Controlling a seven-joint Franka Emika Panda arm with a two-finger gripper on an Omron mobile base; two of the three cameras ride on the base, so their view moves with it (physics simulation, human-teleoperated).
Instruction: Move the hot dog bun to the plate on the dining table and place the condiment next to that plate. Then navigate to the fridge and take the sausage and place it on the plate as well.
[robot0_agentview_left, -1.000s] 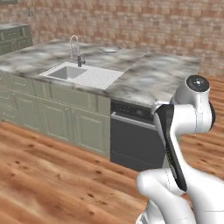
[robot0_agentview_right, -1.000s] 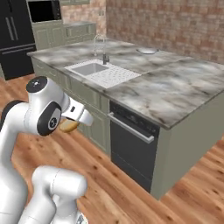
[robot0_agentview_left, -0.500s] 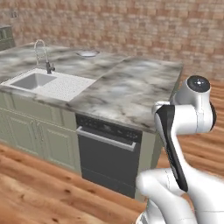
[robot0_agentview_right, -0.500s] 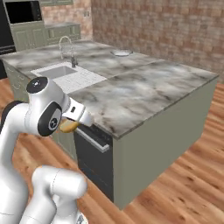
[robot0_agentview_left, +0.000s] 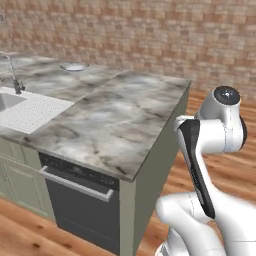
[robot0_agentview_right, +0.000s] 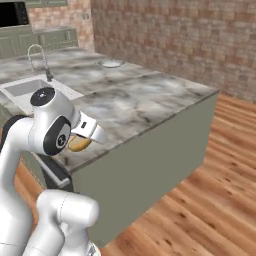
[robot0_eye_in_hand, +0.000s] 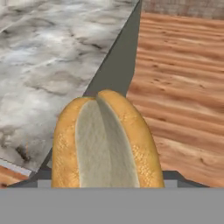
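One tan, crusty, split bun (robot0_eye_in_hand: 107, 144) is pinched in the end effector (robot0_agentview_right: 82, 140). One round pale plate (robot0_agentview_left: 74, 66) is seen on the veined marble table (robot0_agentview_left: 115, 120).

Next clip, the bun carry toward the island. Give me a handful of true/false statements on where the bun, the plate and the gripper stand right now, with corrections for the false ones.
1. The hot dog bun sits in the gripper, split top facing the hand camera. True.
2. The bun already lies on the plate. False: the plate sits far across the dining table with nothing on it, and the bun is held at the near edge of the table.
3. The plate lies beyond the sink, toward the brick wall. True.
4. The gripper hangs directly over the plate. False: it is held close to the arm, near the table's near edge.
5. A dishwasher front shows under the tabletop. True.
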